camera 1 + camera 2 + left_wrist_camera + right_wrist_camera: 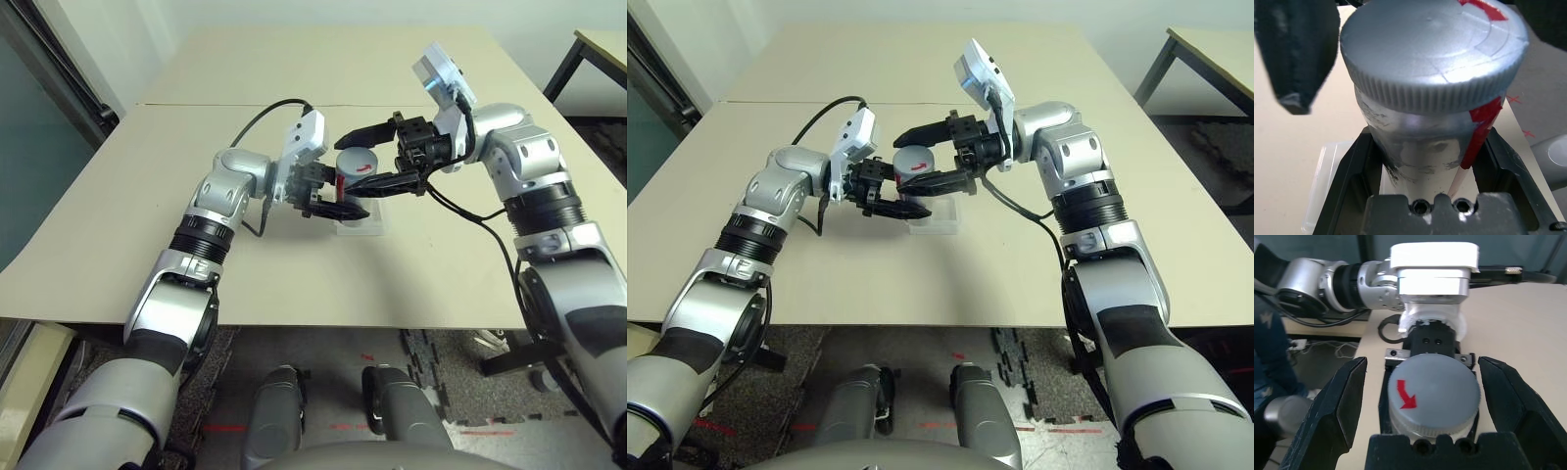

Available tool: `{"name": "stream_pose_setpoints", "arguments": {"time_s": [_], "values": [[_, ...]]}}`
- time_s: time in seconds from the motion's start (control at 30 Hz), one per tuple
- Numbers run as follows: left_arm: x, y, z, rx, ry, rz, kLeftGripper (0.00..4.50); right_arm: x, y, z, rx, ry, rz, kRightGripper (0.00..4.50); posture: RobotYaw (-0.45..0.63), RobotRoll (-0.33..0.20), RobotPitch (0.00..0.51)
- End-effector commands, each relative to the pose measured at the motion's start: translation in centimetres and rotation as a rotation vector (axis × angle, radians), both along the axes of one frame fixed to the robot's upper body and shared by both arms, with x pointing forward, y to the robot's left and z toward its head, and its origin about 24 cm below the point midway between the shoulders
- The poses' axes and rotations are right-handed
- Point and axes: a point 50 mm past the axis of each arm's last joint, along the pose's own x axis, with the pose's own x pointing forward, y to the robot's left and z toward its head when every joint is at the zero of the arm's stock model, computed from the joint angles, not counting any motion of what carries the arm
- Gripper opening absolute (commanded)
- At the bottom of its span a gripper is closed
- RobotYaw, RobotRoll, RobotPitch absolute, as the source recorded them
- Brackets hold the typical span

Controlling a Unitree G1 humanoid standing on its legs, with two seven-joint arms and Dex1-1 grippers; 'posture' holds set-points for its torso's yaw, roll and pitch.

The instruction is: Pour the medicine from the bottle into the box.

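The bottle (pixel 355 166) is held up off the table (pixel 196 206), near the table's middle, between the 2 arms, its grey cap (pixel 1432 389) still on and turned toward the right gripper (pixel 1432 396). A red arrow is marked on the cap's flat face, and a red stripe runs down the bottle's silver side. The left gripper (pixel 333 196) is clamped tight on the bottle's body, its 2 black fingers pressing either flank below the ribbed edge of the cap. The right gripper faces it from the other side with its jaws spread wide, 1 finger on each side of the cap with a clear gap to the cap on both sides, so it grips nothing. The box (pixel 360 223), clear plastic with rounded corners, sits on the table just under the bottle and the left gripper's fingers; part of its rim peeks out beside them in the left wrist view. Whether any medicine lies in the box cannot be told. Both silver forearms reach inward toward the table's middle, each with a white camera block at the wrist.
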Motion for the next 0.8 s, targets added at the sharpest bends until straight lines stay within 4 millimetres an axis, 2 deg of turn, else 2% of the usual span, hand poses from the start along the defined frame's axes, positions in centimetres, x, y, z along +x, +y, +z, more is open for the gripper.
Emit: {"name": "stream_pose_setpoints", "arguments": {"time_s": [0.03,0.47,0.8], "values": [[0.2,-0.1,0.3,-0.012,-0.014,0.006,2.80,0.1,-0.3,0.1,0.047,-0.020,-0.067,4.50,-0.01,0.000,0.092],[0.4,-0.4,0.2,-0.023,-0.011,0.011,2.80,0.0,0.8,-0.7,0.094,-0.013,-0.168,4.50,-0.02,0.000,0.091],[0.4,-0.3,0.0,-0.026,-0.003,0.012,2.80,0.1,-0.7,-0.9,0.087,-0.002,-0.234,4.50,-0.02,0.000,0.096]]}}
